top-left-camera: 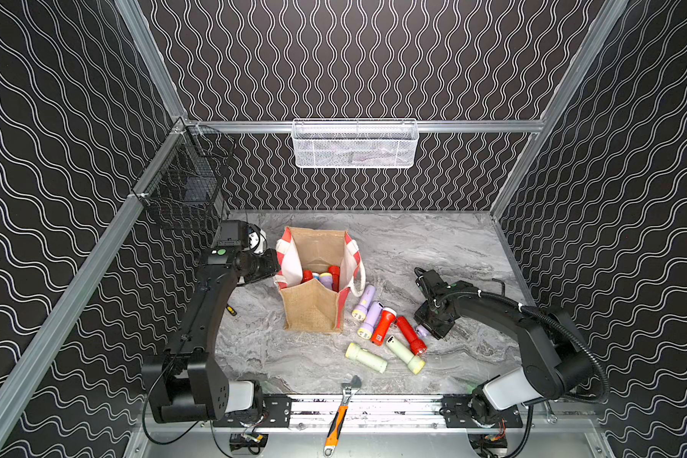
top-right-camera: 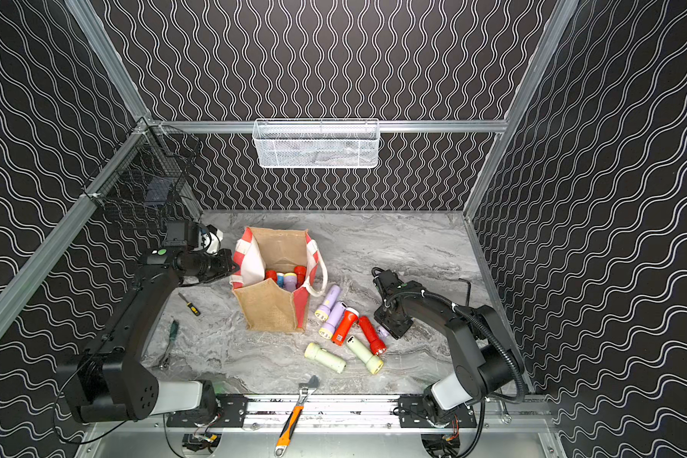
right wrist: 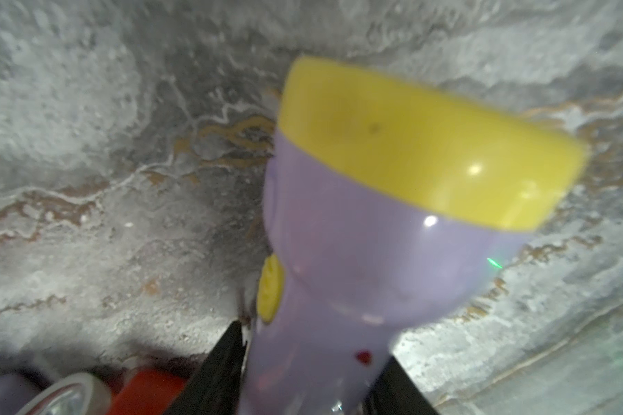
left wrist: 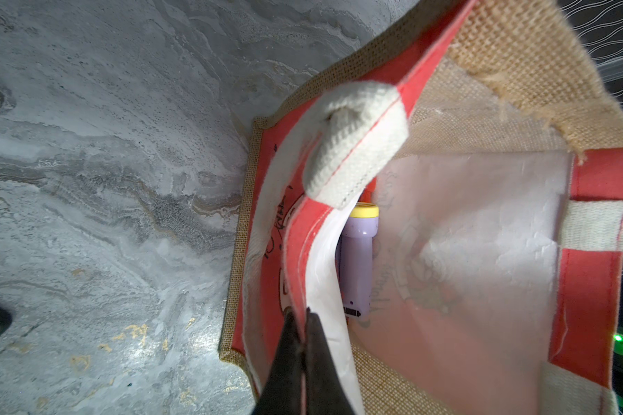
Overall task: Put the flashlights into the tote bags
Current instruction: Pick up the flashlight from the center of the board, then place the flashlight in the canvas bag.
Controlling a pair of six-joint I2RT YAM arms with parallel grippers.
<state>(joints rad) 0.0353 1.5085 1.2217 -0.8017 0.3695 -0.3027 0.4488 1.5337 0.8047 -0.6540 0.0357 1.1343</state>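
Task partly done. Several flashlights stand inside the tote bag, mid-surface. Six loose flashlights lie just right of it. Left gripper fingers together, pinching the bag's left rim. Right gripper fingers closing on a seventh, the lilac flashlight.

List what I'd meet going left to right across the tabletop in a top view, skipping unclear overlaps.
green-handled tool → small screwdriver → tote bag → red flashlight with a label → right gripper, closing on a lilac flashlight.
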